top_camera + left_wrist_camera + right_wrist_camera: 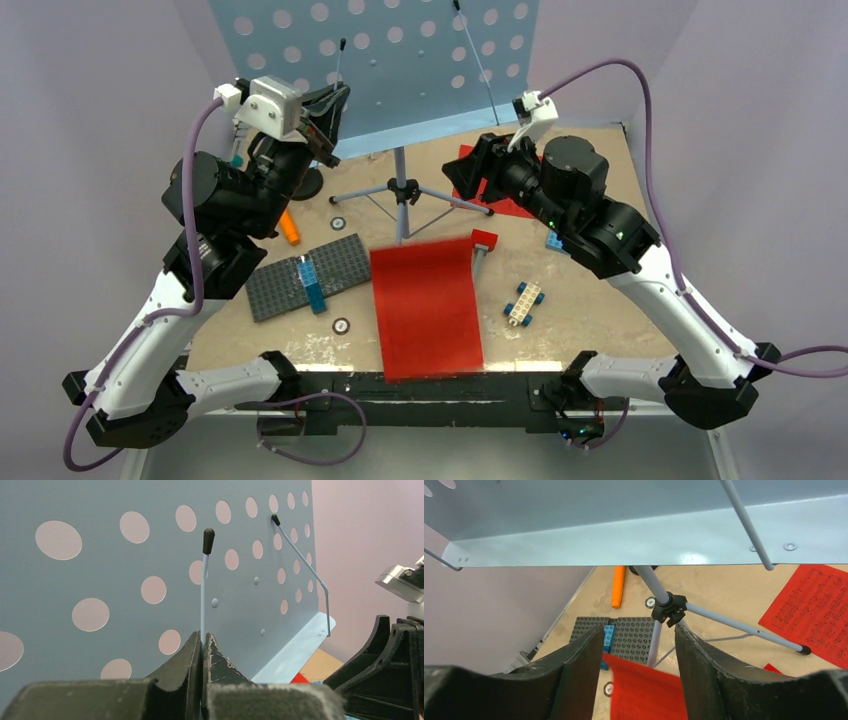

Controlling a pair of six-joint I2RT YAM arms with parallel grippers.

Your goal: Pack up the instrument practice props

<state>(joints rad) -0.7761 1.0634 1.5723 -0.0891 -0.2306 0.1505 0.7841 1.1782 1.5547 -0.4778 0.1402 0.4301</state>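
Top view: the left gripper [328, 108] is at the face of the music stand [400, 60], which stands at the table's far edge. The right gripper [478, 170] is just in front of the stand's shelf. One red page [428, 310] lies near the front edge.

Left wrist view: the fingers are pressed together, pinching the left retainer wire [204, 590].

Right wrist view: the jaws stand moderately apart and hold nothing. This view alone looks under the shelf, showing the tripod hub [669, 609] and the orange stick [618, 586] lying beyond it.

The left arm [165, 325] reaches forward and up, and the left end effector [202, 639] has its 2 fingers pressed together. The right arm [665, 275] angles inward. The right end effector [639, 632] points nearly level, fingers parted, empty.
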